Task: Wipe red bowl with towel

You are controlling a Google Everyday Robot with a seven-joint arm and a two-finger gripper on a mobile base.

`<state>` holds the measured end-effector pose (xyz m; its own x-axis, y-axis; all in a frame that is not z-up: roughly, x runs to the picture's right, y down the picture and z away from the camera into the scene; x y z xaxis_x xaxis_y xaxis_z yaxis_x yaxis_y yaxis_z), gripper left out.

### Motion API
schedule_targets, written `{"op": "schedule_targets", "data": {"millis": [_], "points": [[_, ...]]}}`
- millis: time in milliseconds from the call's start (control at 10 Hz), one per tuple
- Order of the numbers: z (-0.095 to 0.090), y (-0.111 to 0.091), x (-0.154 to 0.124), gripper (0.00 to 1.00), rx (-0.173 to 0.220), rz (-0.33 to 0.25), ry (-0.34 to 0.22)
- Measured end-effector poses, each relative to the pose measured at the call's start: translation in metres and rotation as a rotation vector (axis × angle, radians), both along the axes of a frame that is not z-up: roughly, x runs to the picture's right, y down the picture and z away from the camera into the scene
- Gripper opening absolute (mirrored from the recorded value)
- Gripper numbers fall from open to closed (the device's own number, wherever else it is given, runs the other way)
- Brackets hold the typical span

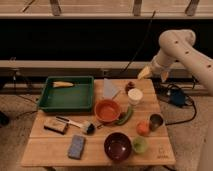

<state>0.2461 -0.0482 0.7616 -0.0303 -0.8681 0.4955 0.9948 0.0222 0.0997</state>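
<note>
The red bowl [107, 110] is bright orange-red and sits near the middle of the wooden table [50, 145]. The towel [109, 89], a pale bluish-white cloth, lies just behind the bowl, right of the green tray. My gripper [154, 74] hangs from the white arm [182, 45] above the table's far right corner, well right of and above the towel and bowl. It holds nothing that I can see.
A green tray [67, 95] with a yellowish item stands at the back left. A dark maroon bowl [119, 146], blue sponge [76, 146], brush [80, 124], white cup [134, 96], metal cup [156, 121], orange fruit [143, 128] and green items surround the red bowl. Cables lie on the floor at right.
</note>
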Motion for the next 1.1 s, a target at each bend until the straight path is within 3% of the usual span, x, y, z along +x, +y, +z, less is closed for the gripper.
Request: {"op": "schedule_targets", "data": {"millis": [400,700,1100], "points": [[0.02,-0.027,-0.059,0.8,0.04,-0.083,-0.051],[0.049,-0.026,-0.108,0.8,0.012,-0.136,-0.096],[0.087,-0.008,-0.166,0.8,-0.044,-0.21,-0.149]]}}
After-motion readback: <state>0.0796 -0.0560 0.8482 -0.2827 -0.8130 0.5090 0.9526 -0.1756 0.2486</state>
